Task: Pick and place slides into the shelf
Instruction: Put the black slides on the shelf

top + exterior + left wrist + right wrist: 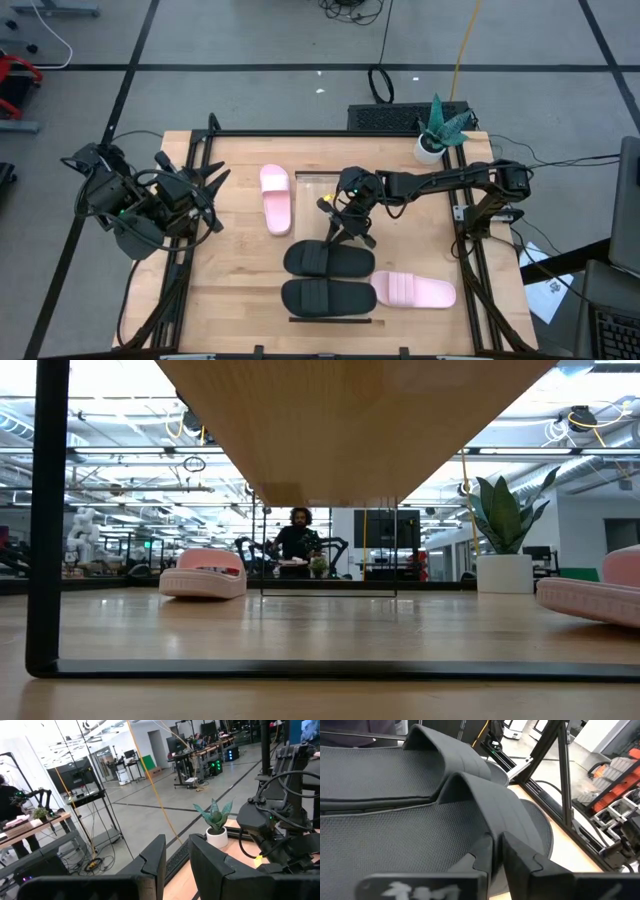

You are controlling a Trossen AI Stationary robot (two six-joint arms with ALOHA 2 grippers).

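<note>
My right gripper (345, 235) hangs just above the nearer black slide (328, 259), jaws a sliver apart, apparently touching its strap. Second black slide (326, 296) lies beside it. My left gripper (176, 865) waits off the surface (230, 290), jaws apart.

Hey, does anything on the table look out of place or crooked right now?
Somewhat. The pink slides are split up: one lies lengthwise at the back left, the other crosswise at the front right beside the two black slides. Nothing looks damaged.
</note>
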